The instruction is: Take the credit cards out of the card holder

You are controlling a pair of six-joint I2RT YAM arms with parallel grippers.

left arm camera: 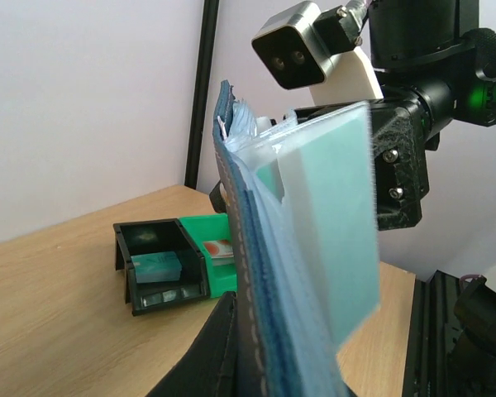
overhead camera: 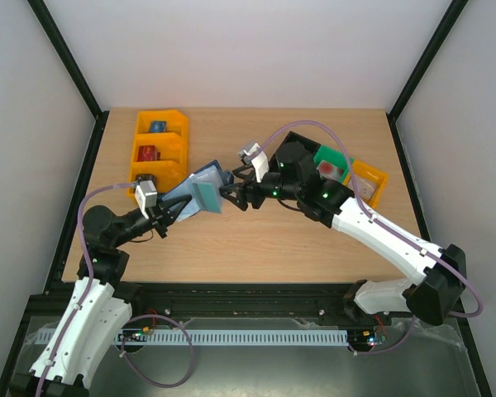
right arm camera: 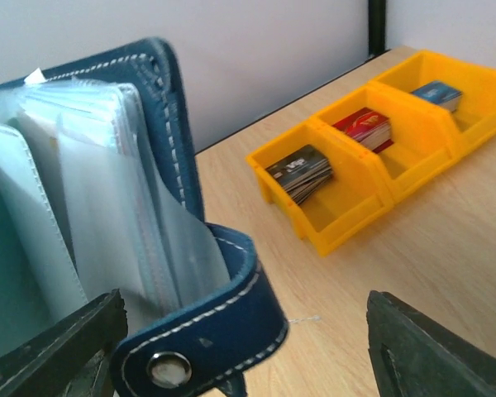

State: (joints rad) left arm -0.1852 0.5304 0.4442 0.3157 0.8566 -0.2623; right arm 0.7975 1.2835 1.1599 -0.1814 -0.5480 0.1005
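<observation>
The card holder [overhead camera: 200, 187], a dark navy wallet, is held open above the table's middle. My left gripper [overhead camera: 170, 211] is shut on its lower left edge; in the left wrist view a dark finger [left arm camera: 202, 356] presses against the stitched navy cover [left arm camera: 246, 273]. A teal credit card [left arm camera: 335, 240] stands out of the clear sleeves. My right gripper [overhead camera: 228, 195] is open at the holder's right end. In the right wrist view the holder's tab [right arm camera: 207, 331], with its metal snap, lies between the spread fingertips [right arm camera: 426, 347]. Pale cards [right arm camera: 33, 215] show in the sleeves.
A row of yellow bins [overhead camera: 159, 149] with small card stacks stands at the back left. A black bin [overhead camera: 293, 149], a green bin [overhead camera: 332, 159] and a small yellow bin [overhead camera: 372, 180] sit at the back right, behind the right arm.
</observation>
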